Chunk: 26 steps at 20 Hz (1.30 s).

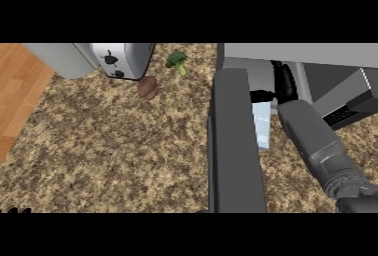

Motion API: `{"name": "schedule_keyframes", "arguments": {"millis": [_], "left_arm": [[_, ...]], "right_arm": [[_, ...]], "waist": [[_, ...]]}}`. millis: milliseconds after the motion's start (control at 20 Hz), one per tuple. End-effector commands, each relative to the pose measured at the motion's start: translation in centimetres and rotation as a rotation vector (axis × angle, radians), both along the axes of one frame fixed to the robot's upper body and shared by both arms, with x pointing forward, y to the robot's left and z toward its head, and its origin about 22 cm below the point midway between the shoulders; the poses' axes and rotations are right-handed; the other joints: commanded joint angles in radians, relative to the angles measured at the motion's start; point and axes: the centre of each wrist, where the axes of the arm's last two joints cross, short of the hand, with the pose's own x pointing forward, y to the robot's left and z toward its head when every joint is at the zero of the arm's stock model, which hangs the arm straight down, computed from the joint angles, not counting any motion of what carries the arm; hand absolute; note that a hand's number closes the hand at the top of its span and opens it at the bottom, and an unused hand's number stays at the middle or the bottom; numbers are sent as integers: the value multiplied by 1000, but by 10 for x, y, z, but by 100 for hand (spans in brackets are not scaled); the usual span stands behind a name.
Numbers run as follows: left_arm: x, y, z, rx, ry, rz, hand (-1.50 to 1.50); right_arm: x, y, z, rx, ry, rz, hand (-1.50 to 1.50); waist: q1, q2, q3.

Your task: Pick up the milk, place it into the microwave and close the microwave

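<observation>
Down at the near edge, on the left, a few black fingertips of the left hand (16,210) peek up; I cannot tell how its fingers are set. On the right, the grey right forearm (319,145) comes in from the lower corner and reaches up and away.

Beside it stands the dark grey microwave door (238,145), swung wide open. It looks like a long tall slab running from near to far over the speckled brown stone surface (111,150).

Between the door and the forearm is the tall white and pale blue milk carton (261,125). Its long side runs near to far, and its far end is under the black right hand (275,91). The black fingers curl round that far end and hold it. The carton sits right at the mouth of the grey microwave (310,65), by the door's hinge side. I cannot tell if any of it is inside yet.

Farther off to the left lies a brown potato (148,87). Just behind it stands a shiny silver toaster (122,59). A small green broccoli (177,61) lies to its right. A wooden floor (18,95) shows at the left side.
</observation>
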Motion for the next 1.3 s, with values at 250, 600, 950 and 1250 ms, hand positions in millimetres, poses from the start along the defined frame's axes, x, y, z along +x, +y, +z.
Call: {"name": "schedule_keyframes", "arguments": {"millis": [250, 600, 950, 1250], "left_arm": [[11, -29, 9, 7, -17, -84, -150], [14, -57, 11, 26, 15, -117, -150], [49, -92, 26, 45, 20, -180, -150], [65, -99, 18, 88, 73, -269, 150]], "right_arm": [[-12, -1, -19, 185, 11, 119, -150], [-35, -18, -50, 235, 46, 167, -150], [-73, -27, -89, 290, 86, 248, -150], [-110, -34, -114, 371, 112, 275, -150]], "waist": [[-46, -22, -2], [-82, -39, -4], [-122, -49, -5], [-136, -53, -7]]}}
